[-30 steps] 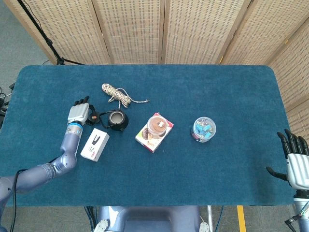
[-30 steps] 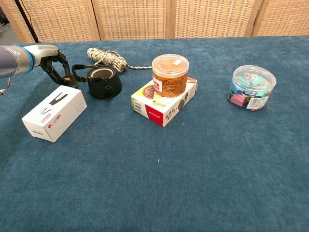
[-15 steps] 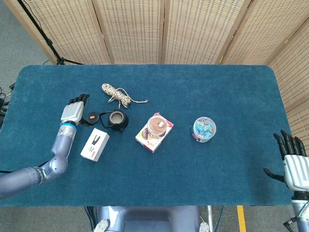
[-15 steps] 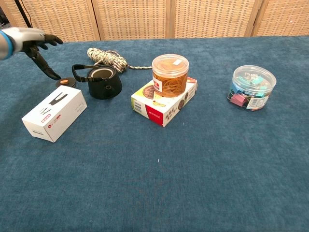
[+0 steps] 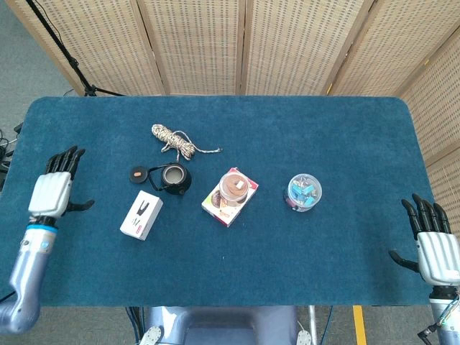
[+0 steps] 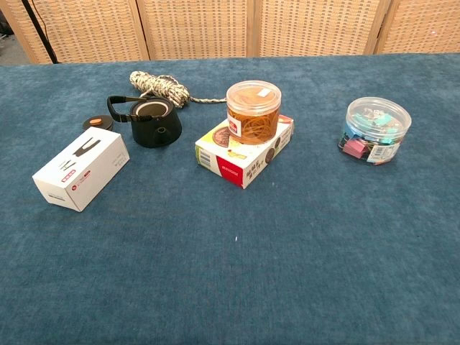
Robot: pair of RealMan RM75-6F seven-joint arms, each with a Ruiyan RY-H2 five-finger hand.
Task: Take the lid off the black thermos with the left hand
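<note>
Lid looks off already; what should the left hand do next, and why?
Probably nothing beyond resting where it is. The lid lies flat on the cloth beside the open black thermos, separate from it, and the left hand is empty, fingers spread, far to the left.

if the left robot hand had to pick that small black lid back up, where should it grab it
Probably pinch the small flat black lid with the orange centre across its rim, from above and from the left. It lies flat on the blue cloth, so only the thin edge offers hold, and the open black thermos with its strap sits close on its right. The left robot hand is open.
</note>
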